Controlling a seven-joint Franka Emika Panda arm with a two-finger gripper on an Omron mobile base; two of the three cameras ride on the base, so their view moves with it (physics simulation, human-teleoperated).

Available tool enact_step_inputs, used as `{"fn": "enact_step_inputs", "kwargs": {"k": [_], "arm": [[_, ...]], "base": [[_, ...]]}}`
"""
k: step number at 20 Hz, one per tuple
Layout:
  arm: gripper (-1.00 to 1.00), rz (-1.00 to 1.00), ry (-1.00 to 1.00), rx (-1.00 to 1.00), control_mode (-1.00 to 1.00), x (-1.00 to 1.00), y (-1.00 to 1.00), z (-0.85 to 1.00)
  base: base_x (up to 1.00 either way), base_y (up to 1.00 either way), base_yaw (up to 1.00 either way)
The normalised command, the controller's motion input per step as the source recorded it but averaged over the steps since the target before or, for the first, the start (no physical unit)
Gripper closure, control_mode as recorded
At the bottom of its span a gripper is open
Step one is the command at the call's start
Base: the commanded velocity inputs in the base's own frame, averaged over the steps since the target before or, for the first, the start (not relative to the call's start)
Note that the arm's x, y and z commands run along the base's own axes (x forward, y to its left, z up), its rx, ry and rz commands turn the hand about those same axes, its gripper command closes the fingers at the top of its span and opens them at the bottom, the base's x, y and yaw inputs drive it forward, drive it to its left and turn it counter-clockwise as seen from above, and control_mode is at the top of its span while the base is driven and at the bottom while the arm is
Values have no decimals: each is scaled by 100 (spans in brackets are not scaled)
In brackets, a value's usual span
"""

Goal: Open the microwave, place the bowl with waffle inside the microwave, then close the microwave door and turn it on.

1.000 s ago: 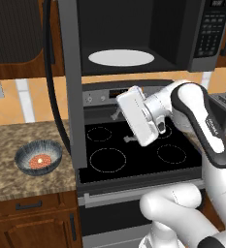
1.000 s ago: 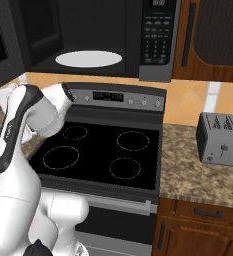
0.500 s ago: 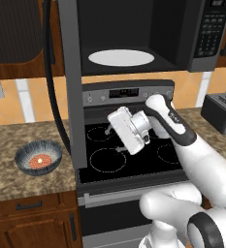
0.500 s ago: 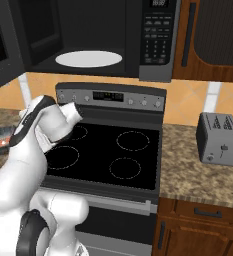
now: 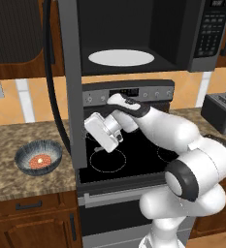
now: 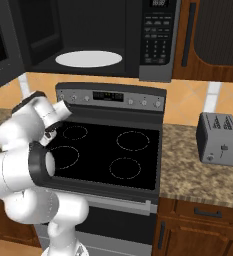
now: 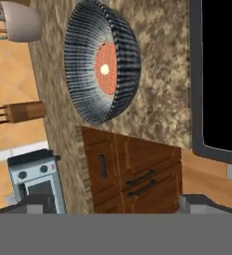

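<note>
The microwave (image 5: 134, 38) is mounted above the stove (image 5: 129, 155), its cavity exposed and the white turntable (image 5: 121, 57) bare, which leaves room for the load to go straight in. The microwave door (image 5: 68, 72) stands swung out to the left, seen edge-on in the left base view with its long dark handle bar (image 5: 51, 77) on the outer side; it hangs between the stove and the granite surface (image 5: 17, 164) where the load sits, so in my judgement any carry path must rise around the door's edge. The button panel (image 6: 155, 30) lies on the right of the appliance, clear of the opening. The robot arm reaches from the base across the cooktop with the gripper (image 5: 96, 149) over the left burners, turned towards the left surface; the hand view looks along it at the target, consistent with an approach being lined up. The fingers (image 7: 199, 203) are spread wide with nothing between them, ready to take a rim. The bowl (image 5: 38, 156) rests upright on the surface left of the stove, well apart from the gripper, near the front edge above the wooden drawers (image 5: 32, 203). The waffle (image 5: 39, 160) lies flat in the bowl's centre. A grey toaster (image 6: 222, 138) stands on the right-hand surface, out of the working path.
</note>
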Motion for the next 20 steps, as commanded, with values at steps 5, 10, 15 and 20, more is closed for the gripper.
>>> {"fn": "enact_step_inputs", "kwargs": {"k": [5, 10, 15, 20], "arm": [[-100, 0, -2, -1, -100, 75, 57, -27], [-100, -3, 0, -6, -100, 39, 69, -24], [-100, -11, 4, -9, -100, 18, 33, -33], [-100, -5, 9, -10, -100, 3, 5, -36]], "base": [[0, 0, 0], [0, 0, 0], [0, 0, 0], [0, 0, 0]]}}
